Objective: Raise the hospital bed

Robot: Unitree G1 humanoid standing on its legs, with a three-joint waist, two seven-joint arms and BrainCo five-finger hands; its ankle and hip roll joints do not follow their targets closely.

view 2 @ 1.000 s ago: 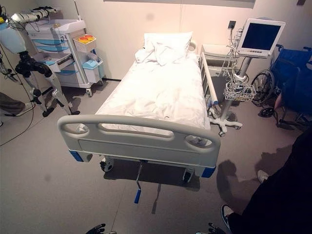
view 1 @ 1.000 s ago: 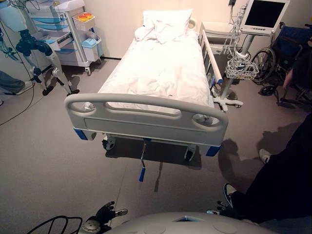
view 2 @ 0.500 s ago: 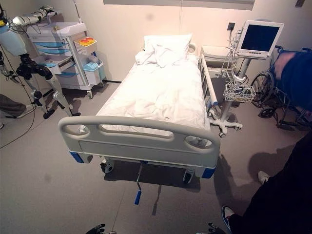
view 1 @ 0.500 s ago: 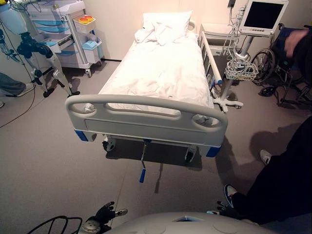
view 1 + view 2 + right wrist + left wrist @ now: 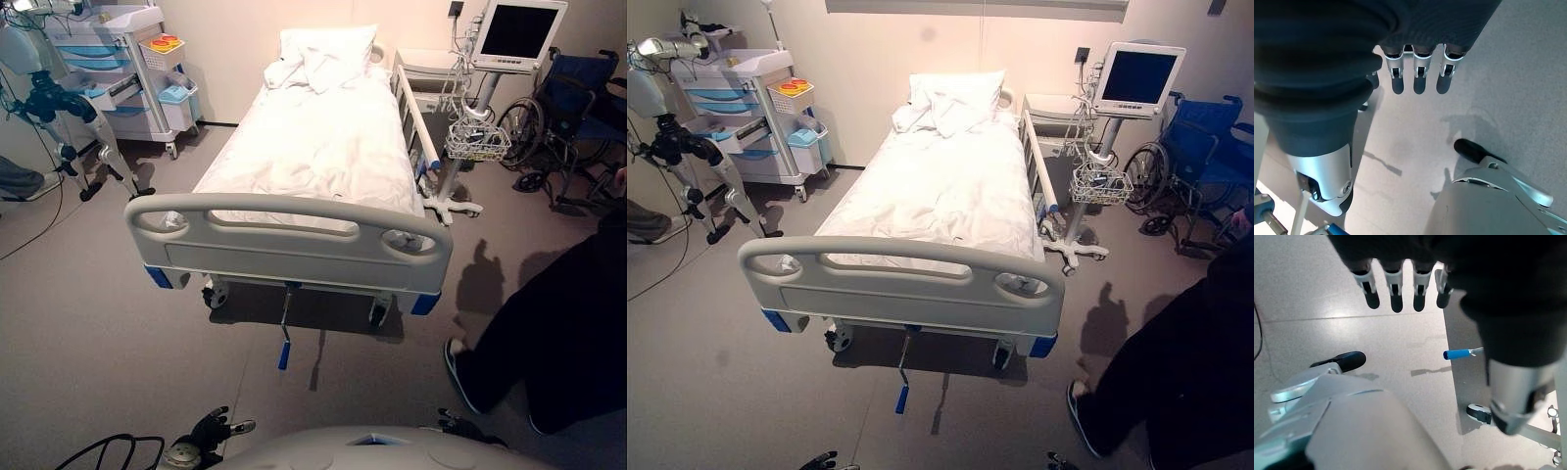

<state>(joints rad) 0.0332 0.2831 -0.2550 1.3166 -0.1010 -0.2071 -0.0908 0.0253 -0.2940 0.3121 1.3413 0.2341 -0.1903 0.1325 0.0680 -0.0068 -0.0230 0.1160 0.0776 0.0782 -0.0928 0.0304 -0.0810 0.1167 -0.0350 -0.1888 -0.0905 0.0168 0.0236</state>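
Two robot hands hang low, well short of the bed: the left robot hand (image 5: 1400, 289) has its fingers straight and relaxed over bare floor (image 5: 88, 323), holding nothing; the right robot hand (image 5: 1418, 73) likewise has straight fingers and an empty palm. The hospital bed (image 5: 304, 147) stands ahead, mattress flat, covered with a white sheet, a pillow (image 5: 328, 44) at its far end. The grey footboard (image 5: 289, 245) faces the robot. A crank (image 5: 285, 328) with a blue handle (image 5: 1457, 354) projects from under the footboard, near its middle, resting low over the floor and untouched. A medical cart (image 5: 745, 93) stands at far left, a monitor on a stand (image 5: 1136, 76) and a wheelchair (image 5: 1200, 147) at far right. A person in dark clothing (image 5: 558, 343) stands at the right.
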